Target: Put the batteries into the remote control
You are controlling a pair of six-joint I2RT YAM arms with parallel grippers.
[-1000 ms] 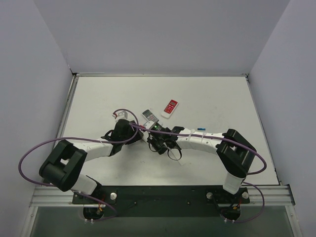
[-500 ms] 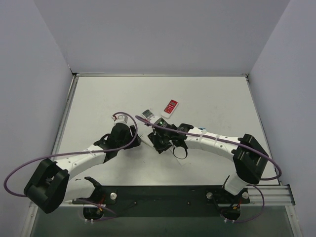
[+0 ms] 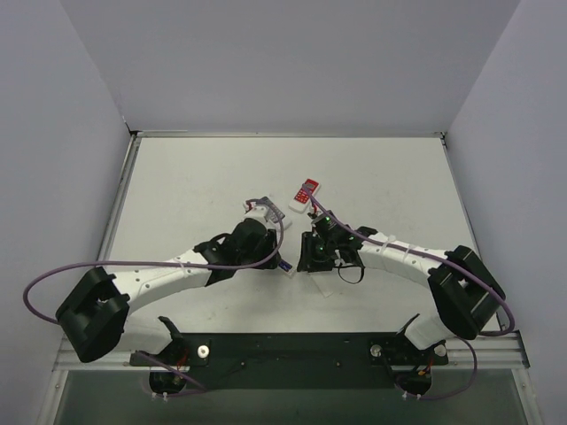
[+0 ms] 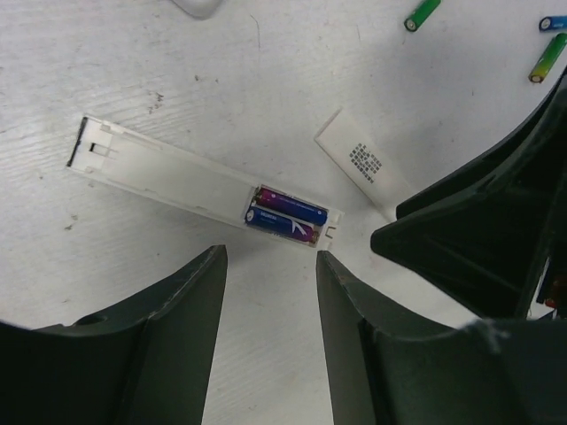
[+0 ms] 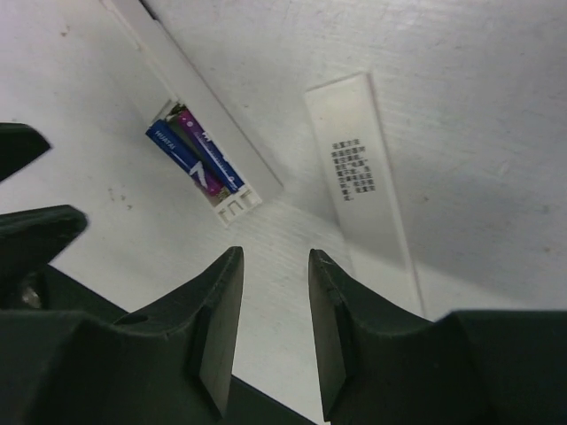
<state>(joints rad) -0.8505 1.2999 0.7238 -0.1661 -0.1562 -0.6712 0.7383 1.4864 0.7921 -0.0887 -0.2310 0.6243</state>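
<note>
Two blue batteries (image 4: 285, 215) lie seated in the white remote (image 4: 159, 173), just ahead of the left gripper (image 4: 270, 257). Both it and the right gripper (image 5: 275, 257) gape empty. Likely light, rigid, slick: pinch mid-barrel.

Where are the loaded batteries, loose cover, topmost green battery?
loaded batteries (image 4: 285, 215), left wrist view, middle of pair.
loose cover (image 5: 359, 168), right wrist view, printed label.
topmost green battery (image 4: 423, 13), left wrist view, mid-body.

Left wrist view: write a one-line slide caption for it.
Open left claw poised by a white remote with two blue batteries loaded, its cover lying beside it.
</note>
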